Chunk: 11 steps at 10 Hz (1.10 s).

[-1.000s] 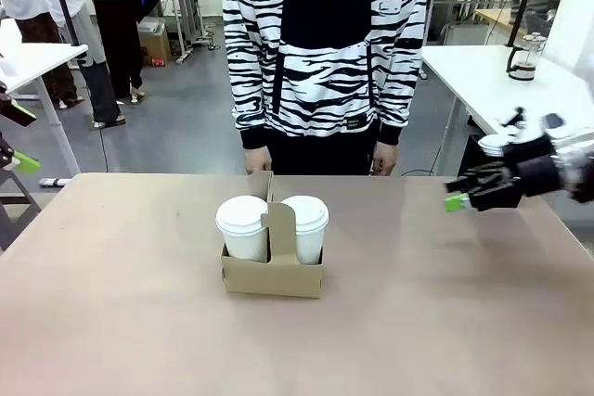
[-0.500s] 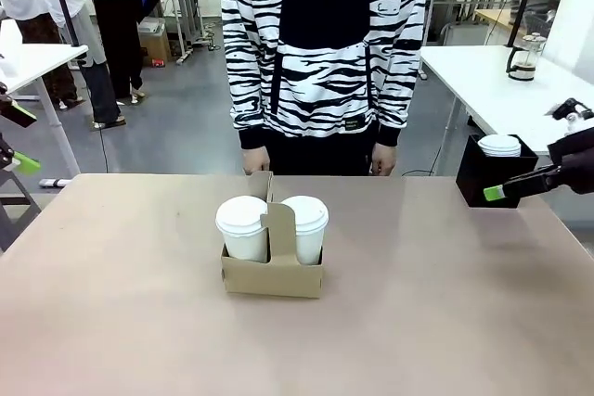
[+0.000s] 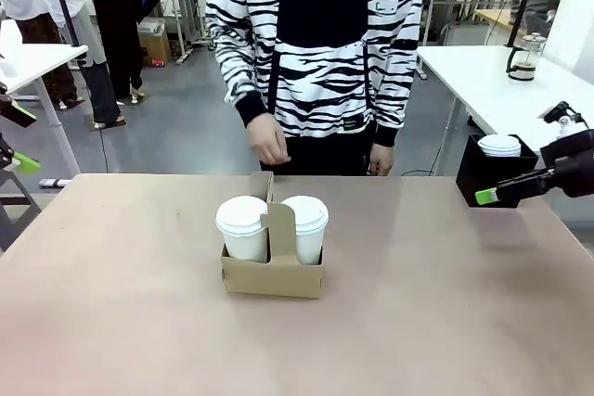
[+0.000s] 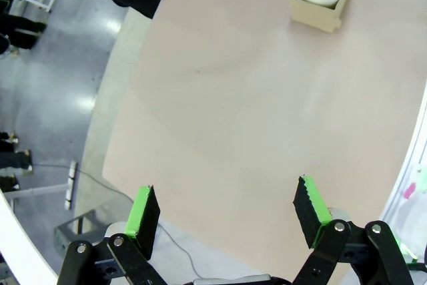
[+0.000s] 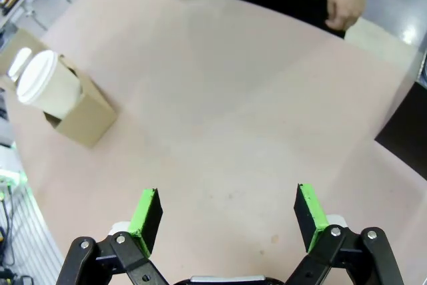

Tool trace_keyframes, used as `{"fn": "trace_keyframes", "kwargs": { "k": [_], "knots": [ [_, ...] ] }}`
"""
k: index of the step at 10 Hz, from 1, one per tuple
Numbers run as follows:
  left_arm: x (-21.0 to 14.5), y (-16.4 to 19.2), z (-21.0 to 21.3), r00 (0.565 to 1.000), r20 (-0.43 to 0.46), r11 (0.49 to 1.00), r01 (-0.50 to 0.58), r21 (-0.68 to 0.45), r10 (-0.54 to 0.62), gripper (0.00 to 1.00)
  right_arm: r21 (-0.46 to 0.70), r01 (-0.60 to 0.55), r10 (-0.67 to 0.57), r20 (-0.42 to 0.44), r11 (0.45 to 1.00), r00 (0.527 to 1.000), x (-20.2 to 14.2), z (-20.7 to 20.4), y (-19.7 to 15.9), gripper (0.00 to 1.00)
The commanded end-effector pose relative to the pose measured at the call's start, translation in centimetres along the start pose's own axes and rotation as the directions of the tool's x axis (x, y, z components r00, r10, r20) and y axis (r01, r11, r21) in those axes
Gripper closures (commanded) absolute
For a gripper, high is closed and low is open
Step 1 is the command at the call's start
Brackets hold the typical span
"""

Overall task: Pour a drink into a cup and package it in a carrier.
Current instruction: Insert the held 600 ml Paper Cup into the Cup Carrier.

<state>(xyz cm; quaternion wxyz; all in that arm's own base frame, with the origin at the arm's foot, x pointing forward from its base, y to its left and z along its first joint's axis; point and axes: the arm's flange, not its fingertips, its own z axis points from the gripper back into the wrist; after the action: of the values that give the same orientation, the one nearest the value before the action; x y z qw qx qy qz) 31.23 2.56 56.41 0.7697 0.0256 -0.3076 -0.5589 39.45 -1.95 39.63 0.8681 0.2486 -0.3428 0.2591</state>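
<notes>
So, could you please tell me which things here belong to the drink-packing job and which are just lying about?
Job:
- carrier
- left cup, lidded, in the carrier
- right cup, lidded, in the carrier

Lying about:
- black box at the table's right edge, white lids stacked in it
- carafe on the far table

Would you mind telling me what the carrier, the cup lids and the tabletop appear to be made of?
The carrier looks like plain brown cardboard: matte, with folded edges and a cut handle tab. The cup lids seem to be white plastic, smooth with a moulded rim, though coated paper can't be ruled out. The tabletop is a matte pinkish-beige sheet, probably laminate; its core isn't visible.
</notes>
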Motion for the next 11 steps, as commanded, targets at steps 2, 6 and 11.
{"fn": "trace_keyframes", "kwargs": {
  "k": [2,6,11],
  "knots": [
    [0.08,-0.02,-0.05,1.0,0.012,1.0,-0.016,-0.008,0.016,0.0,0.004,-0.027,0.027,-0.003,1.0,1.0,-0.39,0.25,-0.35,0.0],
    [0.08,-0.02,-0.05,1.0,0.012,1.0,-0.016,-0.008,0.016,0.0,0.004,-0.027,0.027,-0.003,1.0,1.0,-0.39,0.25,-0.35,0.0],
    [0.08,-0.02,-0.05,1.0,0.012,1.0,-0.016,-0.008,0.016,0.0,0.004,-0.027,0.027,-0.003,1.0,1.0,-0.39,0.25,-0.35,0.0]
  ]
}}
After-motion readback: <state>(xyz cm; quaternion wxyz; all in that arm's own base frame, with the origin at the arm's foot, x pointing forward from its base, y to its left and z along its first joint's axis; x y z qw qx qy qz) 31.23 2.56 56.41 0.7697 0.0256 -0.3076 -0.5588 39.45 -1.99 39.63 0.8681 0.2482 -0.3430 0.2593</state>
